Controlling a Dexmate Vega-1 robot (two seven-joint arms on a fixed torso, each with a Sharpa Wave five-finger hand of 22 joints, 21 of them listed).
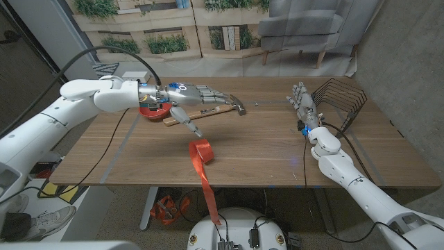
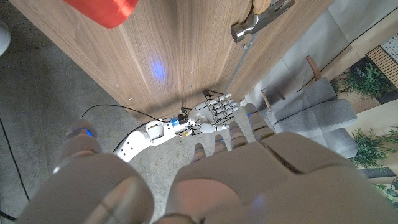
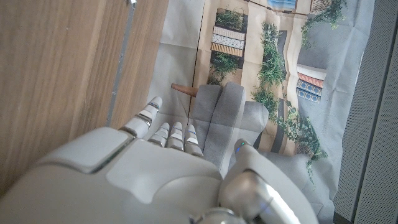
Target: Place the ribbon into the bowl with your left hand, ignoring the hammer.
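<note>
Your ribbon [image 1: 201, 154] lies on the wooden table [image 1: 277, 149], a red loop near the middle with its tail running toward the near edge and hanging over it. The red bowl [image 1: 154, 110] sits toward the far left, largely hidden behind your left wrist, and the hammer [image 1: 211, 110] lies just beside it, between bowl and ribbon, its head pointing right. Nothing is in your left hand [image 1: 198, 97]: the fingers are stretched out and close together, hovering over the hammer's handle, with the thumb hanging down toward the ribbon, short of it. The main risk, as I judge it, is that lowering from here you brush or catch the hammer rather than the ribbon, since the hand is above the tool. The trailing tail is the second worry: lift the loop alone and the hanging length may drag, snag the table edge, or sweep the hammer on the way to the bowl. Your left forearm reaches in level from the left. Your right hand [image 1: 303, 101] waits well apart near the wire rack [image 1: 340, 103], fingers extended, holding nothing.
</note>
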